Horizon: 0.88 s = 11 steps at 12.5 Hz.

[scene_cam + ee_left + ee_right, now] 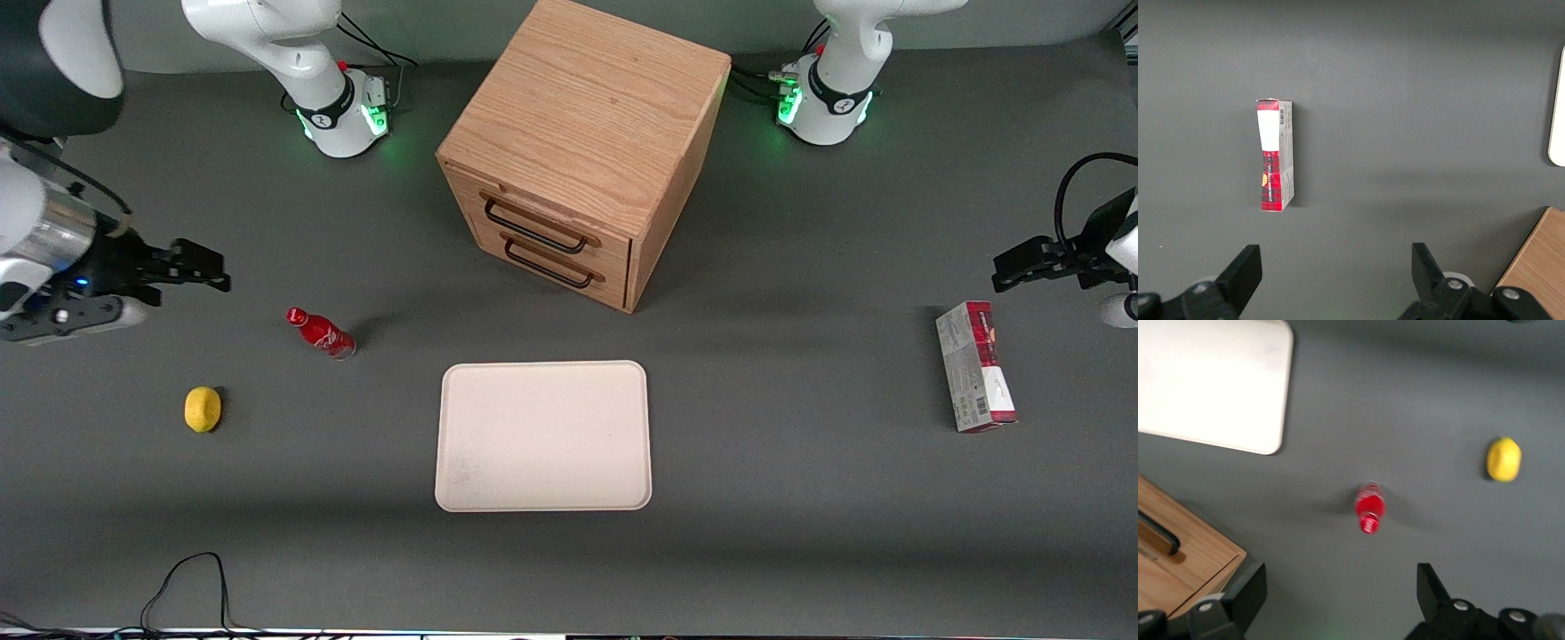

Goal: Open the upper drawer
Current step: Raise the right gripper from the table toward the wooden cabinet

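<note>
Front view: the gripper (209, 271) hangs above bare grey table (800, 498) at the working arm's end, jaws spread, holding nothing. Then a yellow lemon (203, 409), a glossy red bottle (321, 332), a flat cream tray (543, 436). The oak cabinet (582, 151) stands mid-table; its upper drawer (538, 222), with black wire handle (532, 228), is closed.

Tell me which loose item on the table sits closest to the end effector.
The red bottle, standing upright; the lemon is nearer the camera, and the open end effector hovers above the table.
</note>
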{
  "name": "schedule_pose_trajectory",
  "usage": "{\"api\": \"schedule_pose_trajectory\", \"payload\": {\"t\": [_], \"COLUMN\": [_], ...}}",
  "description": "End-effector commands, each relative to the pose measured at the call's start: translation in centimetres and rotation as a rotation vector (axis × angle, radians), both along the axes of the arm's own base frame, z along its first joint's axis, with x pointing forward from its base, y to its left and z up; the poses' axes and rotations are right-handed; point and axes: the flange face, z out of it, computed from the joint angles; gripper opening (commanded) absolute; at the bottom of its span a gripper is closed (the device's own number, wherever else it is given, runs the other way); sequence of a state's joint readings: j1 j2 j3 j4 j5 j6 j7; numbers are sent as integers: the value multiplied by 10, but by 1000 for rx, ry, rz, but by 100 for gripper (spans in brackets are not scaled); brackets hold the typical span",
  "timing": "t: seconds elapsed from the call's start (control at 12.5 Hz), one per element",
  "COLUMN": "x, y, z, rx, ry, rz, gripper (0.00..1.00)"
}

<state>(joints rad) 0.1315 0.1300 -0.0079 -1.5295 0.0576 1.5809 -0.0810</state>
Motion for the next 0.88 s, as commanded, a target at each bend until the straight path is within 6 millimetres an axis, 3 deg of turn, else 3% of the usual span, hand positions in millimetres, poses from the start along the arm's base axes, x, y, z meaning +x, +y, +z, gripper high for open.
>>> {"api": "schedule_pose_trajectory", "payload": {"t": [0.0, 0.24, 0.4, 0.48, 0.8], "x": [16, 2, -7, -5, -27], "y": [55, 137, 181, 187, 247], "z": [-2, -2, -15, -16, -28], "rx": [4, 10, 9, 23, 73], "ry": [6, -7, 6, 6, 22], "rz": [91, 227, 297, 295, 489], "gripper": [100, 100, 100, 100, 100]}}
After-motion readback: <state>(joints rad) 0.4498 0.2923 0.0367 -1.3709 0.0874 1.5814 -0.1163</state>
